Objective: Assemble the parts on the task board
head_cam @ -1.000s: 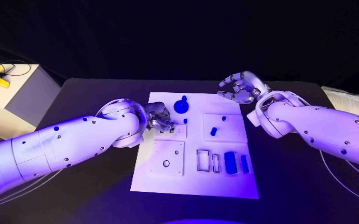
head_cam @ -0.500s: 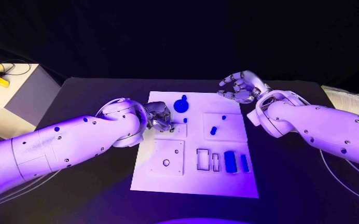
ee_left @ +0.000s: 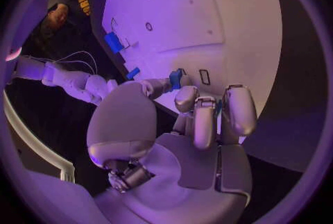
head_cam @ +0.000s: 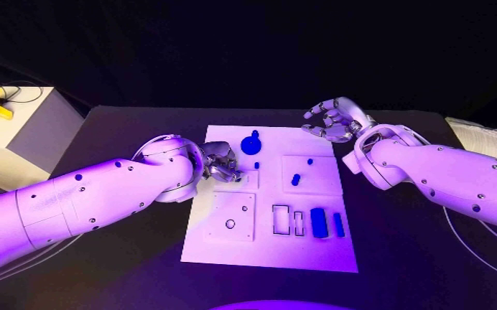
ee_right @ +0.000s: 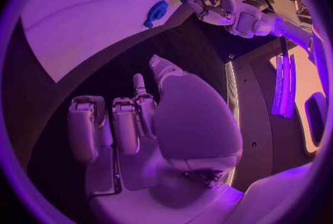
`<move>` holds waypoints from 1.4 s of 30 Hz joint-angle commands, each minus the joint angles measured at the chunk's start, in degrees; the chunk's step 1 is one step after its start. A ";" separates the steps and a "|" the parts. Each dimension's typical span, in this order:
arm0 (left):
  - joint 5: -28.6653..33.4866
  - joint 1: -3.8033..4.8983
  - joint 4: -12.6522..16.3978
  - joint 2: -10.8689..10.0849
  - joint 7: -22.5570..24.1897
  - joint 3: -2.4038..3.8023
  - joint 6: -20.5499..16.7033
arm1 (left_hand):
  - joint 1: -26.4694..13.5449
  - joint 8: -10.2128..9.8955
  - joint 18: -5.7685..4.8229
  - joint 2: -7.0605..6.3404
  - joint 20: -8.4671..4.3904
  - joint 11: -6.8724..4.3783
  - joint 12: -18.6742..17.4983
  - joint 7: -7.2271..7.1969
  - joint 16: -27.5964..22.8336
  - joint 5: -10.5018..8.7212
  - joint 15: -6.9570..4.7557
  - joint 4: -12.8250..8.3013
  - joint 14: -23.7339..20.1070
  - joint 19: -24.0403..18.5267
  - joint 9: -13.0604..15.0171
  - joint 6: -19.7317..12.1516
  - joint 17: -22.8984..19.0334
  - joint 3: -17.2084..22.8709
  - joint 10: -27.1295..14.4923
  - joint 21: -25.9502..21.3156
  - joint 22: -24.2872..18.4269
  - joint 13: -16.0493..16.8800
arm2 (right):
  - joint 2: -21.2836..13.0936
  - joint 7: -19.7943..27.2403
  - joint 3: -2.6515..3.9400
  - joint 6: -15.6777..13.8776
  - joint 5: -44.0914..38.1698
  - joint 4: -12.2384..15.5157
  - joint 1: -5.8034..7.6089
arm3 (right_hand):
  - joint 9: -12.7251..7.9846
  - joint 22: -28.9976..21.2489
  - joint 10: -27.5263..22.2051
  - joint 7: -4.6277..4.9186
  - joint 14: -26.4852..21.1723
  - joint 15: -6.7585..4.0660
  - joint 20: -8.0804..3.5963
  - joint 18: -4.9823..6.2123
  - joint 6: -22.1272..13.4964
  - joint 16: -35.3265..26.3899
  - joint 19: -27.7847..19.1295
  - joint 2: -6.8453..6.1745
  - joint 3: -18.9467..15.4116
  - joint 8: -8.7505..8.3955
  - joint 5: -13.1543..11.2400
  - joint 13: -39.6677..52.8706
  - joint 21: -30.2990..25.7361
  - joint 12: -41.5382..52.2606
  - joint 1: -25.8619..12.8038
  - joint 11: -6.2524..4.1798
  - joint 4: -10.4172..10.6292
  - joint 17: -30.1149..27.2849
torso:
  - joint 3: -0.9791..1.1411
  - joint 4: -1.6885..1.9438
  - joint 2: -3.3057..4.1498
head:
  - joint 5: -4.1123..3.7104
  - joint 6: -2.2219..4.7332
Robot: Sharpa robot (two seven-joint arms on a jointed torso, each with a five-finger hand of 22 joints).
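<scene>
Dim violet light, black surroundings (wrist views bend at edges)

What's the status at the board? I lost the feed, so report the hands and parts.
Left robot hand on the task board, fingers pinching a small blue part. Right robot hand open, off the board's far right corner. Nothing in the way.

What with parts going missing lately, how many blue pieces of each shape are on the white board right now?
Round disc: 1
Small pegs: 3
Long bars: 2
Total: 6, as counted in the head view.
</scene>
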 commanded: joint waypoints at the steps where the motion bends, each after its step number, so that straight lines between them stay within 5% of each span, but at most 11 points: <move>1: -0.06 -0.10 0.01 0.08 0.19 -0.07 1.75 | 0.52 0.04 -0.67 0.19 -0.14 -0.02 0.10 -0.75 0.34 0.21 -0.35 -12.11 5.46 0.33 -0.09 1.05 13.70 12.62 0.17 0.36 -0.04 -0.16 | -0.01 0.24 0.01 0.60 -0.37 0.02 -0.04 | -0.09 11.16 -0.30 0.10 5.25 0.22 0.20 0.45 -0.41 -0.37 3.96 0.02 0.35 -0.08 0.22 7.55 -0.37 -0.27 -0.41 0.06 0.05 11.70 | 0.01 0.03 -0.03 | -0.04 -0.01; 42: -2.69 -0.09 -0.37 0.54 -0.79 -0.06 1.98 | 0.45 -0.13 -0.70 -0.05 -0.19 -0.04 0.02 -0.77 0.36 0.06 -0.39 -12.05 5.48 0.39 -0.06 1.19 13.74 12.80 0.26 0.40 0.06 -0.18 | -0.11 0.38 0.00 0.80 -0.06 0.04 -0.27 | -0.10 11.11 -0.22 0.08 5.24 0.20 0.19 0.47 -0.35 -0.42 3.94 0.02 0.59 -0.04 0.22 7.59 -0.44 -0.18 -0.56 0.04 0.14 11.64 | 0.02 0.03 -0.04 | 0.01 -0.25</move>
